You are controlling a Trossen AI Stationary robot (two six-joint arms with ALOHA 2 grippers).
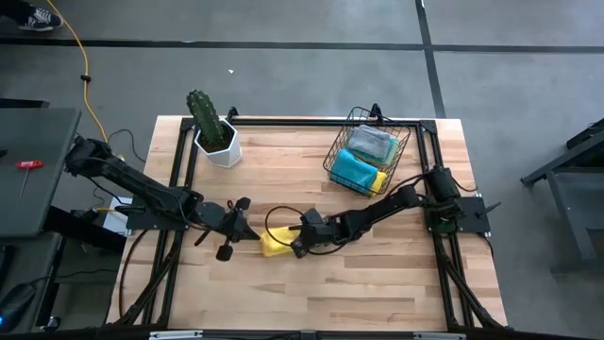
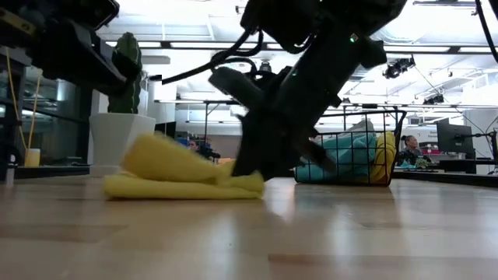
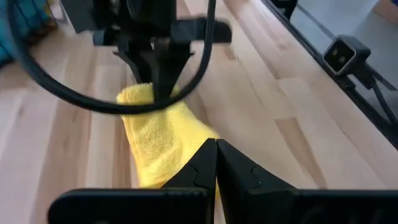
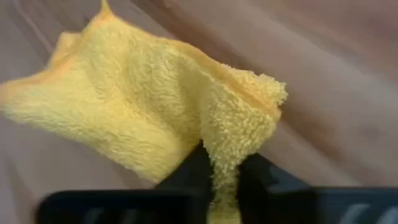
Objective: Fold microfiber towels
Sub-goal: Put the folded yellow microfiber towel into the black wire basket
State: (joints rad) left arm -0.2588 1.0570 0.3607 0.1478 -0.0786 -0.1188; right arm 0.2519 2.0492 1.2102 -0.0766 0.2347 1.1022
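Yellow towel [image 4: 155, 106] edge pinched in right hand [image 4: 224, 180].

Yellow towel [image 4: 155, 106] pinched in jaws, wooden tabletop [image 4: 336, 81]

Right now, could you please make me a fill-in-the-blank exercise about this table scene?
1. The right gripper pinches the edge of a ____ towel.
2. The left gripper's fingers are ____.
3. The other towels lie in the black wire ____.
4. The white pot holds a ____.

Missing words: yellow; shut; basket; cactus
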